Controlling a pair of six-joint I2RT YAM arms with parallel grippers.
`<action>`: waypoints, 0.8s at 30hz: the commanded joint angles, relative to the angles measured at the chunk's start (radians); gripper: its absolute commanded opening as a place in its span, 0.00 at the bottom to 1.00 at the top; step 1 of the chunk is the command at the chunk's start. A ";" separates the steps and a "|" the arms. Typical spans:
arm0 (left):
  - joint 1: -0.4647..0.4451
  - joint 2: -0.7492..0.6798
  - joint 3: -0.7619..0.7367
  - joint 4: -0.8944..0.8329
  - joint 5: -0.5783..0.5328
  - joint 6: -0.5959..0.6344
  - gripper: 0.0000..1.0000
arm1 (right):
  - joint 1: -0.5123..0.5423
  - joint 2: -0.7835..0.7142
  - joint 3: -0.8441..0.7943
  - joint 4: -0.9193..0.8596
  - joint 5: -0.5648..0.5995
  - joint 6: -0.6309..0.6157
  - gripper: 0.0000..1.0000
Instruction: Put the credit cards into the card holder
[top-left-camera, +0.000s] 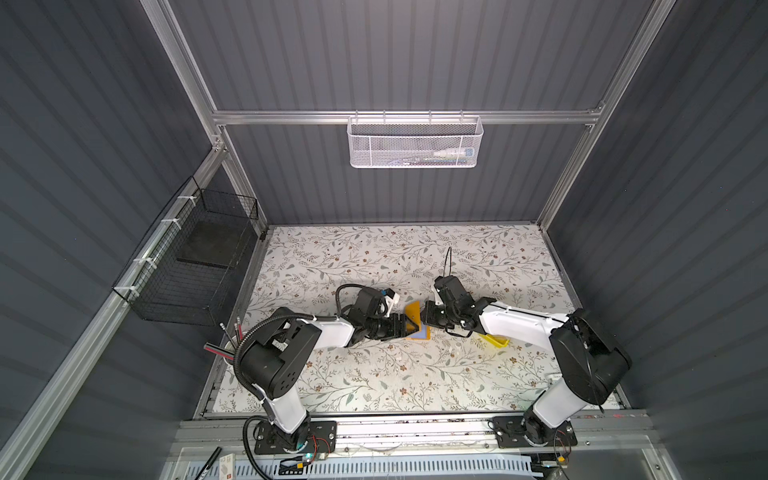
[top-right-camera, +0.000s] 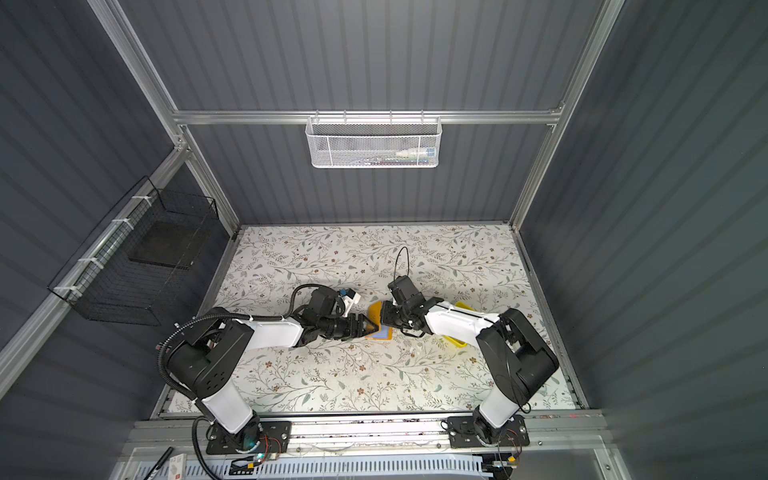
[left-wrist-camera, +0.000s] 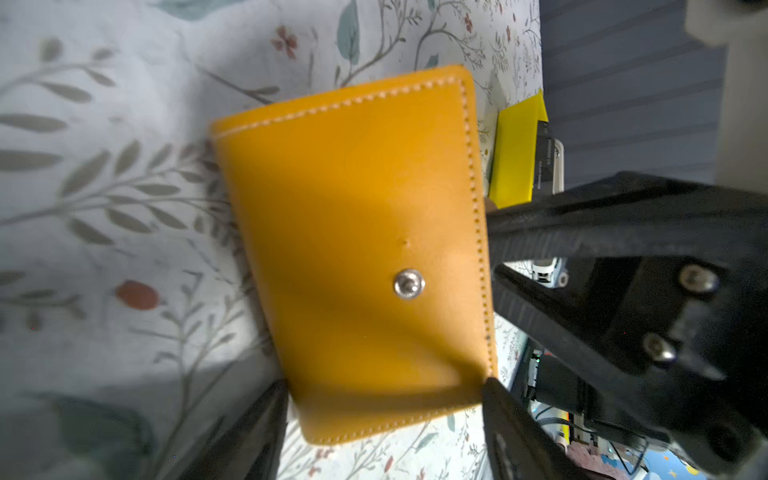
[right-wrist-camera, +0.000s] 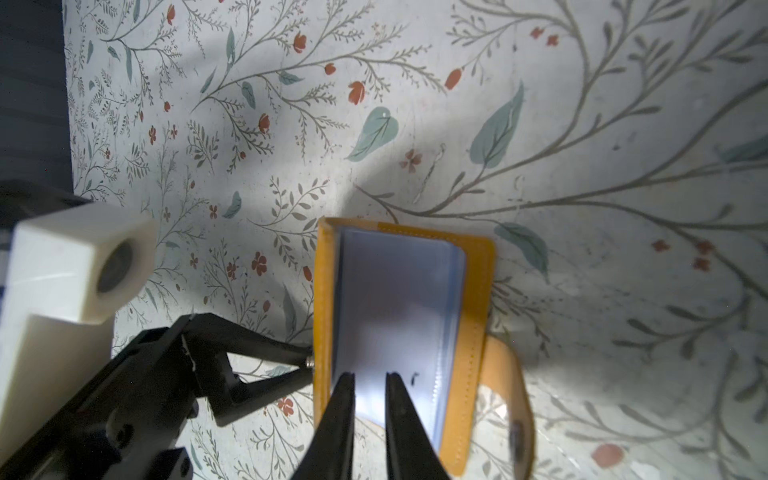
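1. My left claw (left-wrist-camera: 384, 386) is spread at the card holder's (left-wrist-camera: 353, 232) raised cover, centre of the table (top-left-camera: 374, 257).
2. My right claw (right-wrist-camera: 370, 399) is nearly pressed together over the sleeve pages (right-wrist-camera: 395, 291); whether it pinches one, I cannot tell.

Your colours on the flowery worktop
You see a mustard-yellow card holder (left-wrist-camera: 353, 249) with pale stitches and a shiny silver snap button (left-wrist-camera: 409, 284). Its sleeve pages (right-wrist-camera: 395, 299) look pale blue-grey. The worktop (top-left-camera: 374, 374) is white with grey-green leaves and little red-brown flowers. The small tray (top-left-camera: 497, 341) is bright yellow. The walls (top-left-camera: 415, 62) around are dark grey with stripes.
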 joint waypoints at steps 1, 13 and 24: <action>-0.019 -0.052 -0.022 0.074 0.026 -0.046 0.74 | 0.000 0.019 0.017 0.013 -0.012 0.009 0.19; 0.026 -0.319 0.005 -0.305 -0.184 0.039 0.71 | 0.048 0.047 0.056 0.024 -0.016 -0.013 0.25; 0.047 -0.352 0.022 -0.393 -0.211 0.040 0.54 | 0.110 0.139 0.169 -0.028 0.012 -0.025 0.32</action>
